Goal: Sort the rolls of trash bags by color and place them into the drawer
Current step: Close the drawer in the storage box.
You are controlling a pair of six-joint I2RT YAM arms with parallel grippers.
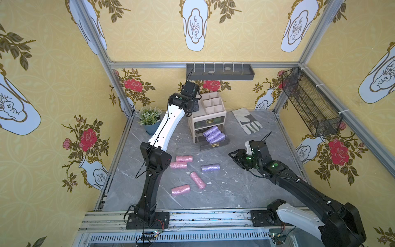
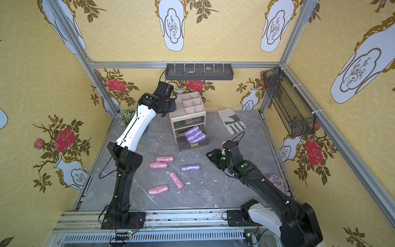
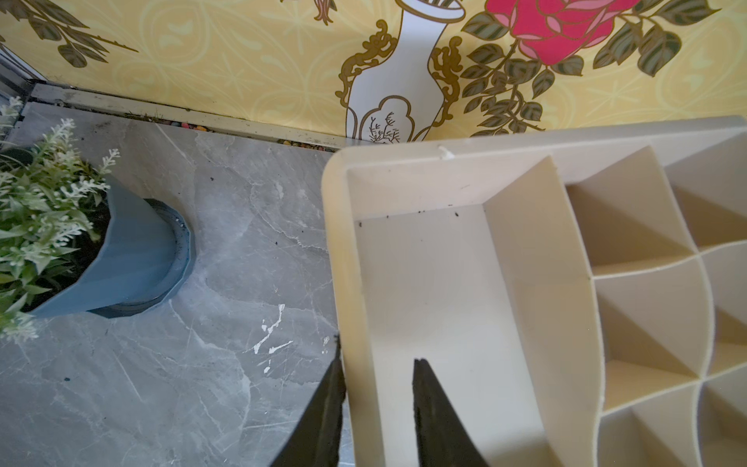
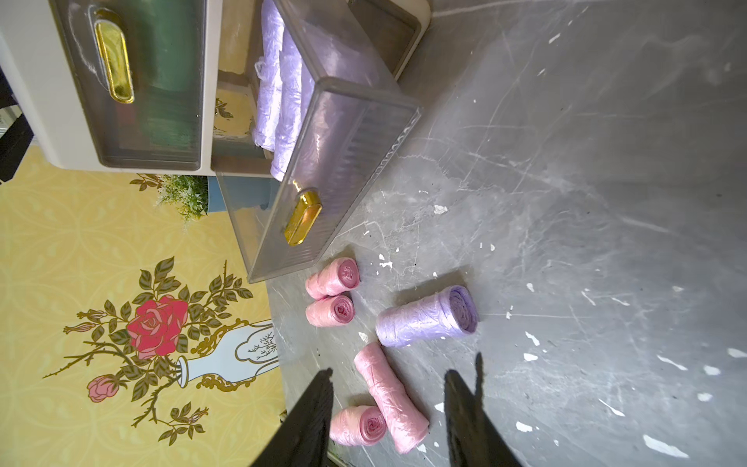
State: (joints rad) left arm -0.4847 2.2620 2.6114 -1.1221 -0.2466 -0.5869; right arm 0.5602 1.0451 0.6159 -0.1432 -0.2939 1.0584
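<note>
The beige drawer chest (image 1: 210, 113) (image 2: 190, 112) stands at the back. Its lower drawer (image 4: 323, 170) is pulled out, with three lilac rolls (image 1: 213, 134) (image 2: 195, 134) inside. Green shows through the shut top drawer (image 4: 161, 81). On the table lie several pink rolls (image 1: 184, 158) (image 2: 158, 190) (image 4: 390, 398) and one lilac roll (image 1: 210, 167) (image 2: 190, 167) (image 4: 426, 317). My left gripper (image 3: 376, 351) is open astride the top tray's side wall (image 3: 343, 242), the outer finger against it. My right gripper (image 1: 235, 160) (image 2: 211, 158) (image 4: 388, 374) hovers open and empty, right of the loose lilac roll.
A potted plant (image 1: 149, 119) (image 3: 81, 250) stands left of the chest, and a work glove (image 1: 245, 120) lies to its right. A grey tray (image 1: 220, 71) hangs on the back wall and a black mesh basket (image 1: 307, 104) on the right wall. A lilac flower cluster (image 2: 276, 181) lies beside my right arm.
</note>
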